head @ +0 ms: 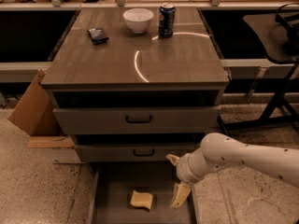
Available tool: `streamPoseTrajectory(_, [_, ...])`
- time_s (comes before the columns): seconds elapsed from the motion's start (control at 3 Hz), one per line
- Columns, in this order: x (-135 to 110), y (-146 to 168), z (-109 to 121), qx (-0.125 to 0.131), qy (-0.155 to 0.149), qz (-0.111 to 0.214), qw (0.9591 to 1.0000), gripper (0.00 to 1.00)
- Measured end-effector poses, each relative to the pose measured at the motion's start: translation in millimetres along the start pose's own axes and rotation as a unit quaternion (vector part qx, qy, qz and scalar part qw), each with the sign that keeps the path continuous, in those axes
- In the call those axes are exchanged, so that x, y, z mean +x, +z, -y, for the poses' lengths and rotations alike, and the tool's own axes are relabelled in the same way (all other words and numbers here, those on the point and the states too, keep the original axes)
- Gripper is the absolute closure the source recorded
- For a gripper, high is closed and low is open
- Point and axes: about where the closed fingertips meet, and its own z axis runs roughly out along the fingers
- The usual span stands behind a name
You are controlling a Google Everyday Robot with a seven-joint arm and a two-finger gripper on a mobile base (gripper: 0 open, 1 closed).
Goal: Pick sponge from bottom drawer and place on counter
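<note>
The pale yellow sponge (141, 199) lies on the floor of the pulled-out bottom drawer (114, 188), near its front middle. My gripper (174, 178) hangs over the right side of the drawer, just right of the sponge and apart from it. It is open and empty, with one finger high near the middle drawer and the other low by the drawer's right wall. The counter (173, 62) is the glossy wood-grain cabinet top above, with a curved light reflection.
On the counter stand a white bowl (138, 19), a soda can (166, 19) and a small dark packet (98, 34). Two upper drawers (138, 119) are closed. A cardboard box (32, 107) leans at the left. A black stand (275, 92) is at the right.
</note>
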Motion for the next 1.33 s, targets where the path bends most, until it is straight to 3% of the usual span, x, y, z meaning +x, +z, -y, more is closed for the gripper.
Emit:
streamPoseTrajectory(0.33, [11,51,-1,-0.014,0.011,0.033,0.9993,0.0])
streamPoseTrajectory(0.67, [11,51,-1,-0.014,0.011,0.033,0.9993,0.0])
streamPoseTrajectory(1.33, [36,113,13,-0.035,0.011,0.06,0.9975,0.0])
